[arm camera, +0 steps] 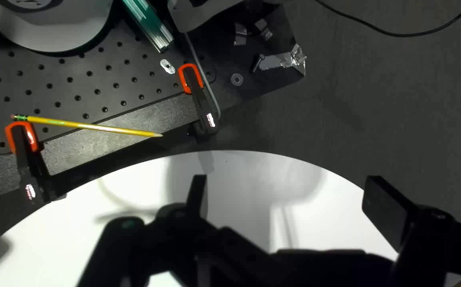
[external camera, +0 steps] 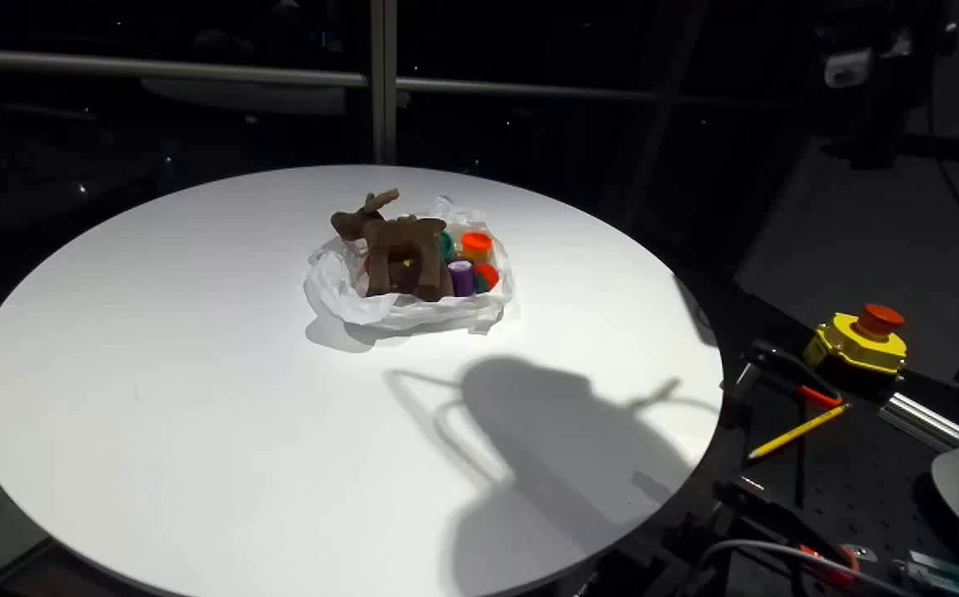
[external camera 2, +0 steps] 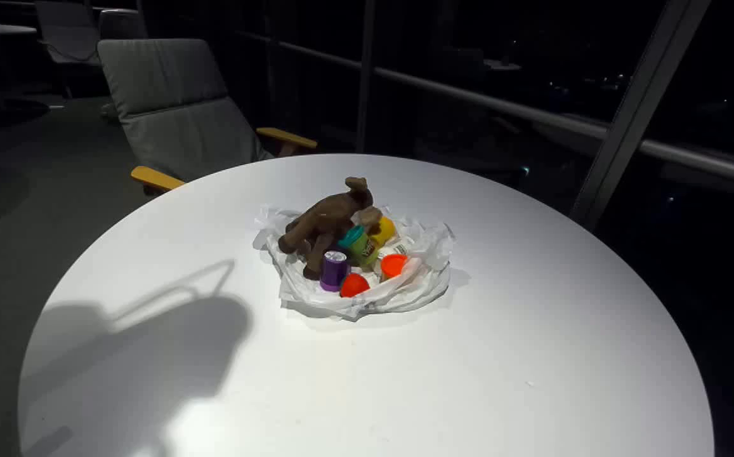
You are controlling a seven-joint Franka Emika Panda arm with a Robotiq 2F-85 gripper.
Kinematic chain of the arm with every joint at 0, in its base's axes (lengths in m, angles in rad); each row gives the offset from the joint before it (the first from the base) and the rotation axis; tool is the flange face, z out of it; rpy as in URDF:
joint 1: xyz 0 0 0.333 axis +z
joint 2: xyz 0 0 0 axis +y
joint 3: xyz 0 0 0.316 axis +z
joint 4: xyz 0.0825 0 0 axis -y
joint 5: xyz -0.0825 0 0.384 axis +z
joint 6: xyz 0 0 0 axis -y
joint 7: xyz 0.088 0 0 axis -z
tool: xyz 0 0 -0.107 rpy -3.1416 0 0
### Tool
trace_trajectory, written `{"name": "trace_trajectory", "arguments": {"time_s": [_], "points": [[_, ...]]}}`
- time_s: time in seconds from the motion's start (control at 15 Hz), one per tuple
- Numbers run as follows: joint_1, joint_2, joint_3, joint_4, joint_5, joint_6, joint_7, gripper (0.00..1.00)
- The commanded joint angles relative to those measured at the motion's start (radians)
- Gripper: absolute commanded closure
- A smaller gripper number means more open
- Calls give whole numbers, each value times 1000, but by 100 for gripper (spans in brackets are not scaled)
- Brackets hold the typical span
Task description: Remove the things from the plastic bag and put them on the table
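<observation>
One white plastic bag (external camera: 342, 286) lies spread open on the round bench (external camera: 156, 414), its crumpled rim standing around what it holds. In it, by count: one brown toy animal (external camera: 400, 235) with antlers, its head rising above the rim; one purple tub (external camera 2: 334, 274); one green tub (external camera 2: 365, 247) with a teal lid (external camera 2: 350, 236), tilted; one orange tub (external camera: 477, 247); one red rounded piece (external camera 2: 354, 285), just beside the purple tub; and one yellow rounded thing (external camera 2: 384, 230), partly hidden by the green tub. That makes at least six; whether more lie beneath them cannot be told.

In the wrist view the end effector (arm camera: 284, 191) has its two fingers (arm camera: 383, 211) wide apart, a stretch of bench showing between them. The same view takes in two black clamps (arm camera: 201, 99) with orange ends and one yellow pencil (arm camera: 91, 126), which lies partly over a pierced black plate (arm camera: 102, 79). In an exterior view one yellow box (external camera: 850, 350) with one red knob (external camera: 881, 318) sits near the bench; in an exterior view one grey chair (external camera 2: 173, 120) with two wooden armrests (external camera 2: 286, 136) stands behind the bench.
</observation>
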Motion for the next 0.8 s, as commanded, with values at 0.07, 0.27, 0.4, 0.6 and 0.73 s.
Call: {"name": "trace_trajectory", "arguments": {"time_s": [0.07,0.27,0.4,0.6,0.73], "points": [[-23,0,20,3,11,-8,-11,0],[-23,0,20,3,11,-8,-11,0],[-23,0,20,3,11,-8,-11,0],[-24,5,22,7,9,-8,-9,0],[0,156,63,109,49,62,27,0]]}}
